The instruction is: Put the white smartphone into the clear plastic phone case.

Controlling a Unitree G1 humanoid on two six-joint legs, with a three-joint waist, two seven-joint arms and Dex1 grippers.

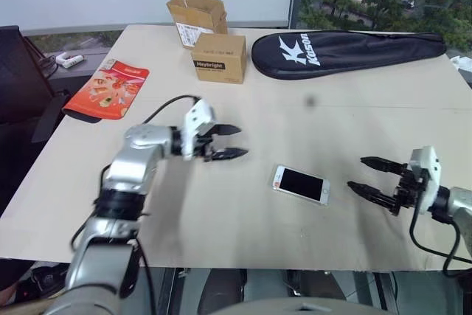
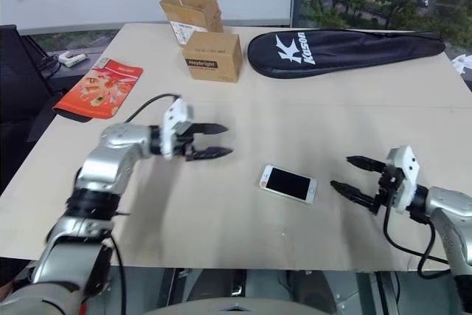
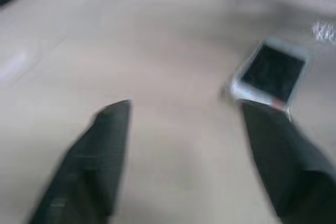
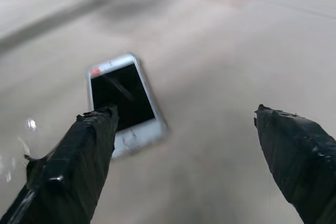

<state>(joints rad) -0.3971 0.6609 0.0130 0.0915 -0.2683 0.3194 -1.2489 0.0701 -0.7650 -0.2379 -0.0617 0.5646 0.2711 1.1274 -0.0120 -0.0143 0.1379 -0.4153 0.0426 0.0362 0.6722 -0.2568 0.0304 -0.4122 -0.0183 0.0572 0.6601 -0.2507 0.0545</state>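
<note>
Two grippers, one phone, few bits of clutter at the back. Going L to R:

red packet: lying flat near the table's left edge, partly hanging over it.

left gripper: hovering above the tabletop, left of the phone and well apart from it. Fingers spread wide, gripping nothing, pointing toward the phone.

open cardboard box: sitting at the far edge w/ flaps up.

brown box: sitting just in front of the open one, printed side facing the camera, touching or nearly touching it, can't tell which.

white smartphone: lying flat on the table, screen up, roughly in the middle btwn the two grippers, turned at a slight angle. Neither gripper touching it. In the right wrist view the phone is showing a glossy rim around the edge.

clear plastic phone case: can't tell where it's sitting, or if it's already on the phone.

black racket bag: stretching across the far right of the table, white logo on it.

right gripper: hanging just above the table to the right of the phone, near but not touching. Fingers splayed apart, empty, pointing at the phone.
</note>
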